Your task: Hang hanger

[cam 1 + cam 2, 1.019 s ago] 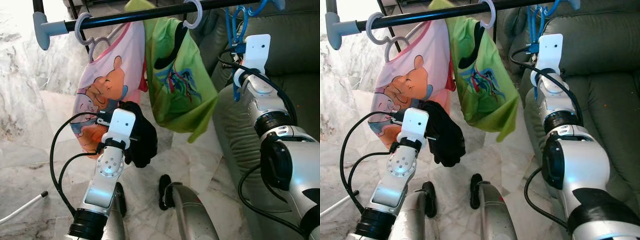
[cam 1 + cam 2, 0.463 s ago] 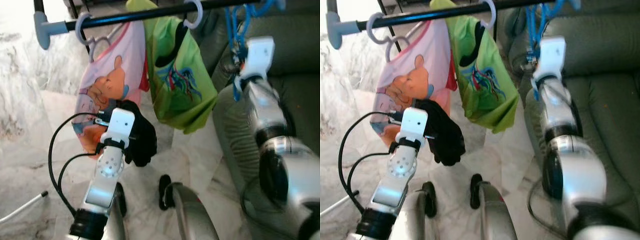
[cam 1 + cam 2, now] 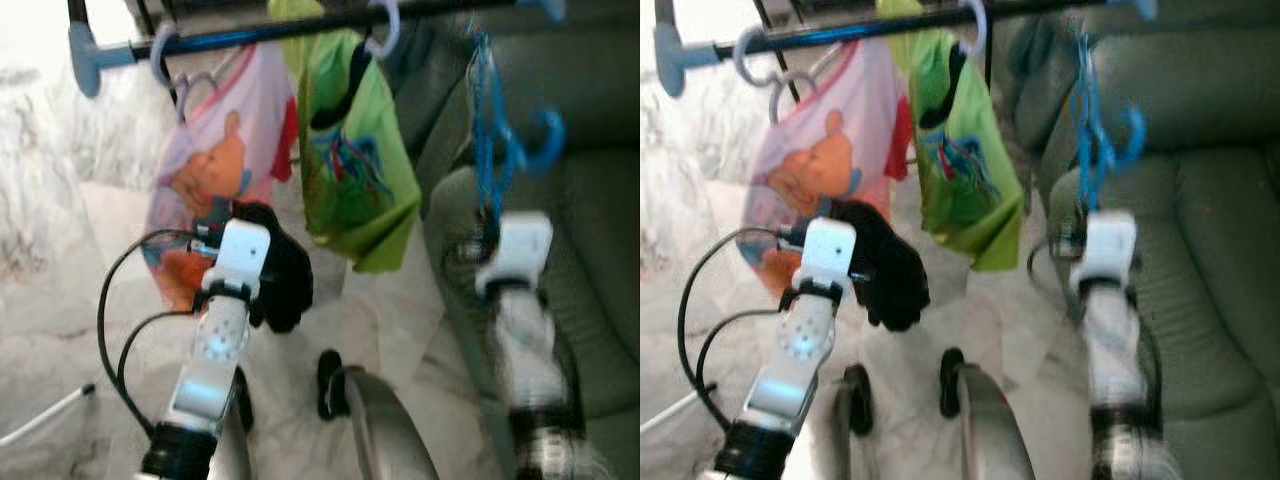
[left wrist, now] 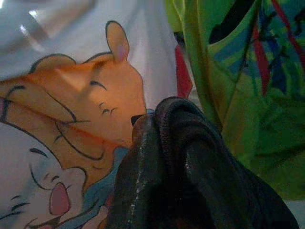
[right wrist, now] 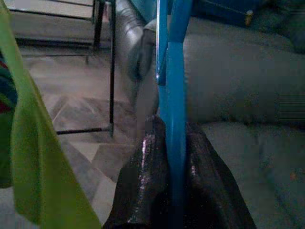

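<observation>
1. The right gripper (image 5: pixel 175 191) has its two black fingers (image 5: pixel 143 186) pressed in on either side of the blue hanger (image 5: pixel 174 95), whose flat bar runs straight up between them.
2. In the head views the blue hanger (image 3: pixel 497 140) is held up off the black rail (image 3: pixel 300 25), its hook free, with its lower part at the right gripper; the right arm (image 3: pixel 520 300) below it is blurred.
3. The left gripper (image 4: pixel 186 167) has its fingers drawn together with black cloth clamped between them, their tips just in front of the pink cartoon shirt (image 4: pixel 71 119); whether they touch the shirt cannot be told.
4. That pink shirt (image 3: pixel 215 175) hangs from a pale hanger (image 3: pixel 185 70) near the rail's left end, which carries a grey-blue end cap (image 3: pixel 85 55).
5. Just beside it hangs a green shirt (image 3: pixel 360 160) on a pale hook (image 3: pixel 385 30).
6. Between the green shirt's hem edge and the blue hanger there is an open gap.
7. Behind and beside the right arm stands a grey-green sofa (image 3: pixel 590 200).
8. Marble floor (image 3: pixel 60 320) lies open below the shirts.
</observation>
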{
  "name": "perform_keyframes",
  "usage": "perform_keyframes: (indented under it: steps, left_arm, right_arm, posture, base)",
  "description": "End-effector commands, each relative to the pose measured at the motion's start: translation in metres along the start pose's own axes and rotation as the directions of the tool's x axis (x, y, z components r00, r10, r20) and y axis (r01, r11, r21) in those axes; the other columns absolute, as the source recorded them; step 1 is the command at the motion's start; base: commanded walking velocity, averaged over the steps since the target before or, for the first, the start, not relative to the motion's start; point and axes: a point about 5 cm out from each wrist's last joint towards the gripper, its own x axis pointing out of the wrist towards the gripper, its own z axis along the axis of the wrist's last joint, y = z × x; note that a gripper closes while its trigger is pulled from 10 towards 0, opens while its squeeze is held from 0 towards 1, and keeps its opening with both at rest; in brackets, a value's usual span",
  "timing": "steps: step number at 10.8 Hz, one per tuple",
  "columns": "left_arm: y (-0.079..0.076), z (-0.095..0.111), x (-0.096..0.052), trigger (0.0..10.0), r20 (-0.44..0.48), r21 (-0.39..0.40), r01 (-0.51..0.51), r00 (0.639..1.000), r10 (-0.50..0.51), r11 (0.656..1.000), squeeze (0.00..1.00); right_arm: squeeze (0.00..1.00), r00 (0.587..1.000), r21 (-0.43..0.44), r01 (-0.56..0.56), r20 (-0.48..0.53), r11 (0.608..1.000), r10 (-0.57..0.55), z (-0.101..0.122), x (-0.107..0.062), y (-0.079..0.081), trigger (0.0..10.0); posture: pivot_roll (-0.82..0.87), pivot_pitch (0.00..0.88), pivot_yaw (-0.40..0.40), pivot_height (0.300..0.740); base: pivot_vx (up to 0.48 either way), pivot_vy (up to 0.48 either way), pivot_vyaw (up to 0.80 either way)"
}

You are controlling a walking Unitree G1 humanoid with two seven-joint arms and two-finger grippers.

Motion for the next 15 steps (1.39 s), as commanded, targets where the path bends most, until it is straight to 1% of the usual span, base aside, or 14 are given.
perform_keyframes:
  steps: [1,2,3,4,5,7,8,9,10,11,12,13,14,15]
  left_arm:
    - [-0.001,0.002,-0.001,10.0,0.021,-0.001,-0.003,1.0,0.003,1.0,0.0]
    - [-0.004,0.001,-0.001,10.0,0.021,-0.004,0.0,1.0,0.0,1.0,0.0]
    - [-0.006,0.003,0.001,10.0,0.025,-0.007,0.001,1.0,-0.001,1.0,0.0]
    - [-0.006,0.004,0.002,10.0,0.028,-0.009,0.0,1.0,0.001,1.0,0.0]
    - [-0.005,0.003,0.001,10.0,0.027,-0.006,-0.005,1.0,0.005,1.0,0.0]
    - [-0.002,0.001,0.002,10.0,0.024,0.0,-0.012,1.0,0.012,1.0,0.0]
    - [-0.002,0.0,0.003,10.0,0.022,0.002,-0.012,1.0,0.012,1.0,0.0]
    - [-0.003,0.0,0.005,10.0,0.022,0.001,-0.011,1.0,0.011,1.0,0.0]
    - [-0.003,-0.002,0.007,10.0,0.021,0.0,-0.012,1.0,0.012,1.0,0.0]
    - [-0.001,-0.003,0.01,10.0,0.021,0.0,-0.018,1.0,0.018,1.0,0.0]
    - [0.003,-0.007,0.013,10.0,0.021,0.009,-0.031,0.999,0.031,0.999,0.0]
    - [0.007,-0.013,0.013,10.0,0.012,0.018,-0.04,0.999,0.04,0.999,0.0]
    - [0.009,-0.026,0.009,10.0,-0.017,0.036,-0.047,0.999,0.048,0.998,0.0]
    - [0.01,-0.036,0.005,10.0,-0.049,0.034,-0.052,0.997,0.054,0.998,0.0]
  right_arm:
    - [0.0,1.0,0.036,-0.003,-0.029,0.999,0.004,-0.002,-0.006,0.003,10.0]
    - [0.0,0.998,0.017,0.003,-0.061,1.0,-0.002,-0.006,-0.016,0.007,10.0]
    - [0.0,0.995,0.012,0.003,-0.104,1.0,-0.001,-0.011,-0.016,0.009,10.0]
    - [0.0,0.993,0.017,0.0,-0.118,1.0,0.002,-0.011,-0.014,0.009,10.0]
    - [0.0,0.991,0.045,0.009,-0.135,0.999,-0.003,-0.01,-0.008,0.008,10.0]
    - [0.0,0.989,0.022,0.02,-0.15,1.0,-0.017,-0.01,-0.005,0.01,10.0]
    - [0.0,0.985,0.015,0.006,-0.17,1.0,-0.004,-0.013,-0.005,0.015,10.0]
    - [0.0,0.978,0.093,0.034,-0.21,0.995,-0.013,-0.016,-0.008,0.019,10.0]
    - [0.0,0.98,0.087,0.044,-0.197,0.995,-0.026,-0.017,-0.007,0.018,10.0]
    - [0.0,0.984,0.061,0.02,-0.177,0.998,-0.009,-0.018,-0.007,0.018,10.0]
    - [0.0,0.982,0.079,-0.012,-0.185,0.997,0.027,-0.021,-0.009,0.017,10.0]
    - [0.0,0.983,0.089,-0.03,-0.18,0.996,0.045,-0.023,-0.009,0.018,10.0]
    - [0.0,0.984,0.113,-0.036,-0.172,0.993,0.055,-0.028,-0.01,0.017,10.0]
    - [0.0,0.984,0.115,-0.039,-0.171,0.993,0.059,-0.031,-0.011,0.017,10.0]
  posture:
    - [-0.04,0.355,-0.073,0.74]
    - [-0.04,0.345,-0.075,0.74]
    - [-0.04,0.335,-0.08,0.74]
    - [-0.03,0.332,-0.081,0.74]
    - [-0.03,0.326,-0.083,0.74]
    - [-0.03,0.322,-0.083,0.74]
    - [-0.03,0.317,-0.08,0.74]
    - [-0.03,0.304,-0.075,0.74]
    - [-0.03,0.278,-0.067,0.74]
    - [-0.03,0.243,-0.057,0.74]
    - [-0.04,0.203,-0.049,0.74]
    - [-0.04,0.142,-0.034,0.74]
    - [-0.03,0.072,-0.02,0.74]
    - [-0.03,0.041,-0.015,0.74]
  base:
    - [0.0,0.0,0.0]
    - [-0.33,0.0,0.0]
    - [-0.33,0.0,0.0]
    - [-0.33,0.0,0.0]
    - [-0.326,0.0,0.0]
    - [-0.328,0.0,0.0]
    - [-0.319,0.0,0.0]
    - [-0.304,0.0,0.0]
    - [-0.266,0.0,0.0]
    - [0.0,0.0,0.0]
    - [0.0,0.0,0.0]
    - [0.0,0.0,0.0]
    - [0.0,0.0,0.0]
    - [0.0,0.0,0.0]
